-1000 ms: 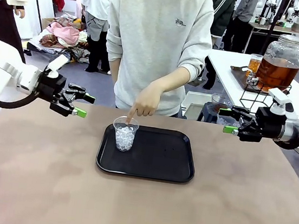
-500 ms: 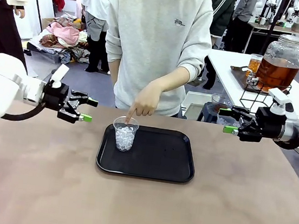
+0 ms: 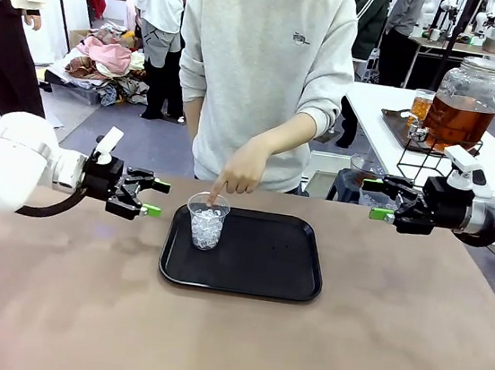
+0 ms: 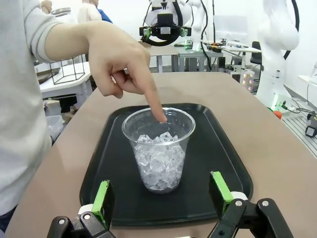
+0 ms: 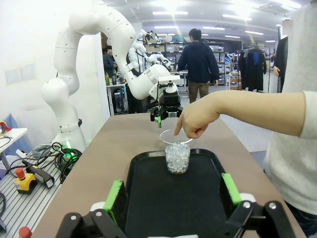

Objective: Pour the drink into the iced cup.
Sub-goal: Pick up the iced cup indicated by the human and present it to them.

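Both tools are spread wide and hold nothing. The iced cup (image 3: 207, 221) stands on the black tray (image 3: 253, 283), just ahead of the left tool (image 3: 156, 198), and the person's hand (image 3: 239, 168) points into it.

If this tool closes in now, it may bump that hand or squash the thin cup and scatter ice.

The drink (image 3: 459, 119) sits in the glass jar (image 3: 467, 90), well apart behind the right tool (image 3: 374, 199), so the carry looks long and prone to slosh.

The left wrist view shows the fingertip dipping inside the rim, which the front view leaves unclear. The front view gives the jar's place.
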### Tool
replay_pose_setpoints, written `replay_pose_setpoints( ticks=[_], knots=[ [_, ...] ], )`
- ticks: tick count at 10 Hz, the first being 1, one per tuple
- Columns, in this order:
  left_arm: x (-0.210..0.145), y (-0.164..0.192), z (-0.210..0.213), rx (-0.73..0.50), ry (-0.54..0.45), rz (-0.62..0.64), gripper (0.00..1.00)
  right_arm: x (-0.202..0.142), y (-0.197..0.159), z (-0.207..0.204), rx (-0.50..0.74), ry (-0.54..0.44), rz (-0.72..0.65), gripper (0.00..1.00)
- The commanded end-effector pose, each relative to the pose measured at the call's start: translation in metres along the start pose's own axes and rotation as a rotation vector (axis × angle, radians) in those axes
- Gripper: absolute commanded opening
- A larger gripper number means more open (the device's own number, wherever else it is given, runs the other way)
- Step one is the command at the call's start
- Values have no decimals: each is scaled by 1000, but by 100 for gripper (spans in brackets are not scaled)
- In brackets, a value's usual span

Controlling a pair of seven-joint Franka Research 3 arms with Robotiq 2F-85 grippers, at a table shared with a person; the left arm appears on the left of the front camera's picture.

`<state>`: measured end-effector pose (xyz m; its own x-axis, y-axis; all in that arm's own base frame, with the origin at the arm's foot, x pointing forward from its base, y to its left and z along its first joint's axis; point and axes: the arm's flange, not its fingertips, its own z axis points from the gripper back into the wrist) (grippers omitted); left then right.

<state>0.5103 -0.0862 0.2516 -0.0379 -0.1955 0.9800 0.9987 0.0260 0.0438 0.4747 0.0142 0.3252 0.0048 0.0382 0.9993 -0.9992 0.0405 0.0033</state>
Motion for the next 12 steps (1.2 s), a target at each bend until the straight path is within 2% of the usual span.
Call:
replay_pose_setpoints(
  ticks=[1,6,12],
  knots=[
    [5,-2,2,2,5,-8,100,3,-1,-1,2,1,-1,100],
    [1,1,1,1,1,-2,100,3,-1,-1,2,1,-1,100],
    [-21,7,-32,-2,-58,14,100,3,-1,-1,2,1,-1,100]
  ],
)
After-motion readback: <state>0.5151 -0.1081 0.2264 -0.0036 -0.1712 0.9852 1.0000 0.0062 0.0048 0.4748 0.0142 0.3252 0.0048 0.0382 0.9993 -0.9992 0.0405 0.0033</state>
